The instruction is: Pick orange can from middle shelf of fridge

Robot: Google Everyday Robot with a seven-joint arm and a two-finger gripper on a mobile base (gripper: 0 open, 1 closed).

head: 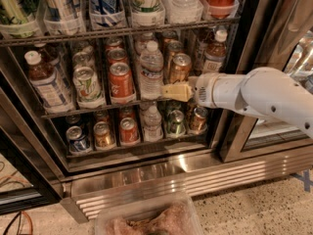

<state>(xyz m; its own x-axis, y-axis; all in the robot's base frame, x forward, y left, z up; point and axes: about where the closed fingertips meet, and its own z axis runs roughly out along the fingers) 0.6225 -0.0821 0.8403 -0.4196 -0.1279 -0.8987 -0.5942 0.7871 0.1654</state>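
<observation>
The orange can point(180, 67), dull golden-orange with a silver lid, stands upright on the middle shelf point(98, 110) of the fridge point(195, 173), right of a water bottle point(151, 70). My gripper point(175, 92), tan-tipped on a white arm, reaches in from the right. It sits in front of the shelf's front edge, just below and slightly left of the orange can's base. It holds nothing that I can see. A brighter red-orange can point(121, 80) and a white-and-green can point(88, 85) stand further left.
Tea bottles stand at the shelf's left point(44, 77) and right point(213, 53). Tall cans and bottles fill the rack above point(102, 9). Small cans line the lower rack point(128, 130). The dark door frame point(254, 48) is at right. A clear plastic bin point(146, 219) lies on the floor.
</observation>
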